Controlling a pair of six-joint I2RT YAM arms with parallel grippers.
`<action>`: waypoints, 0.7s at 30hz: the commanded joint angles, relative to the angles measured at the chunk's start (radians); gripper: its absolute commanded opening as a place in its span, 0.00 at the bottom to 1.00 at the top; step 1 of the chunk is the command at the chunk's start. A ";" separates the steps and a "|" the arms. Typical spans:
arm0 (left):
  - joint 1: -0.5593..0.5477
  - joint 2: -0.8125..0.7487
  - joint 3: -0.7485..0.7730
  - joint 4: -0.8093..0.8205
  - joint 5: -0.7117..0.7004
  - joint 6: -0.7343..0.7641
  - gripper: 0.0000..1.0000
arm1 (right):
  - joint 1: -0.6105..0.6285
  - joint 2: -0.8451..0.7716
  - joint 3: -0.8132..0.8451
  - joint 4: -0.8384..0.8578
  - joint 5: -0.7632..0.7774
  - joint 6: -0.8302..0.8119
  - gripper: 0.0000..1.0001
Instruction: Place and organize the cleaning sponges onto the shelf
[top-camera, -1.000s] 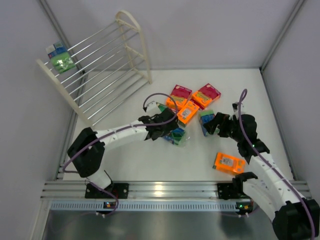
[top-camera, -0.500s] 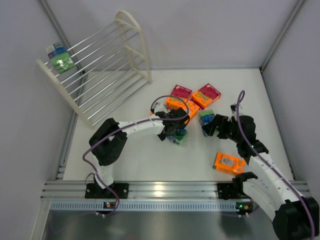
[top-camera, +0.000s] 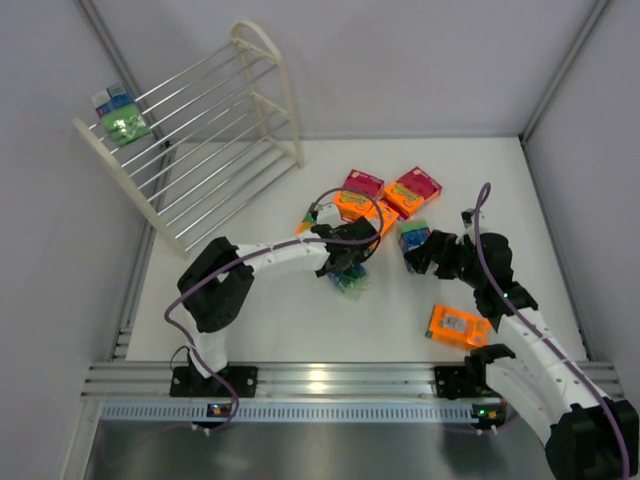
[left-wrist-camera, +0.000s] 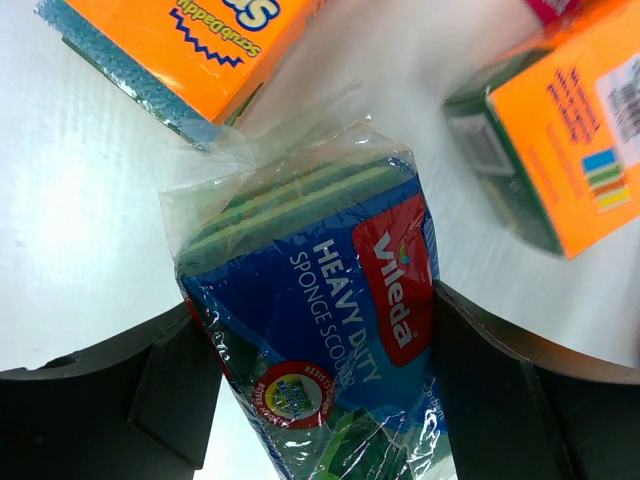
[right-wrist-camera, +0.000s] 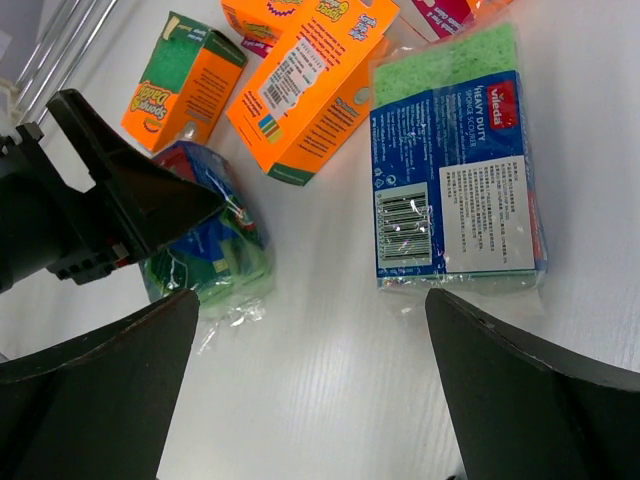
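Note:
My left gripper (top-camera: 345, 264) (left-wrist-camera: 320, 395) is shut on a green sponge pack (top-camera: 351, 281) (left-wrist-camera: 315, 300) with a blue label, which lies on the table; both fingers (left-wrist-camera: 175, 395) press its sides. My right gripper (top-camera: 420, 252) (right-wrist-camera: 310, 385) hangs open over bare table, beside another green pack (top-camera: 410, 236) (right-wrist-camera: 458, 165). Orange packs (top-camera: 362, 210) (right-wrist-camera: 310, 80) and magenta-labelled ones (top-camera: 413, 190) cluster behind. A lone orange pack (top-camera: 459, 326) lies at the near right. The cream shelf (top-camera: 205, 150) stands at the far left with one green pack (top-camera: 122, 118) on its top tier.
The left wrist view shows orange packs (left-wrist-camera: 185, 40) close on both sides of the gripped one. A small orange pack (right-wrist-camera: 185, 80) lies left of the cluster. Grey walls enclose the table. A ribbed aluminium rail (top-camera: 320, 385) runs along the near edge.
The left arm has swung right and its gripper has settled over the green pack, with the fingers closing in on it. The right gripper has hardly moved.

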 joint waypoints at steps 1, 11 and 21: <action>-0.006 -0.082 -0.040 -0.047 -0.026 0.253 0.71 | 0.013 0.004 0.010 0.030 -0.014 -0.014 0.99; -0.001 -0.315 -0.256 0.081 0.282 0.805 0.74 | 0.016 0.011 -0.011 0.012 -0.012 -0.011 0.99; 0.002 -0.340 -0.339 0.151 0.327 0.850 0.93 | 0.016 -0.004 -0.001 -0.017 0.023 0.003 0.99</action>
